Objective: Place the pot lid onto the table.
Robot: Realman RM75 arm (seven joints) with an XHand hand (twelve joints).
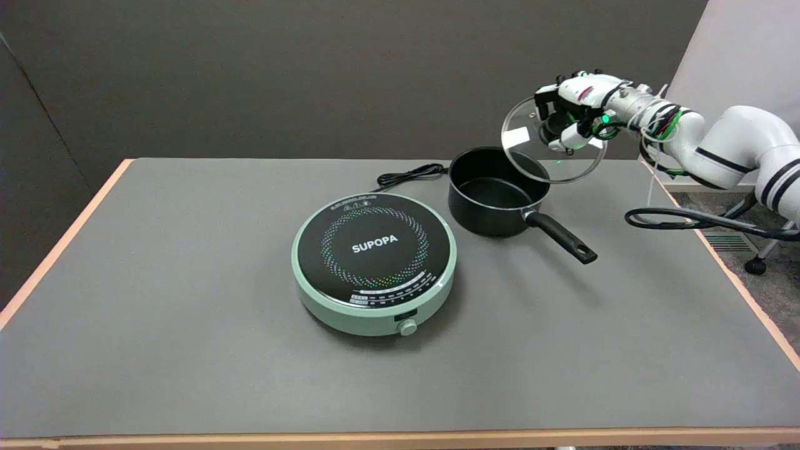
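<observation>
Right hand (572, 119) grips the glass lid (531, 156) by its knob, fingers curled around it — lid tilted, in the air above the pot's (494, 200) far right rim, not touching. Pot sits near the table's (187, 350) far edge, handle twd the right edge. Green hob (374, 262) mid-table, w/ cord (409, 175) behind.

The brand "SUPOPA" is printed in white capitals at the centre of the black glass top of the green induction cooker (374, 262). Small markings are seen along the top's near rim and far rim; they are too small to be read.
</observation>
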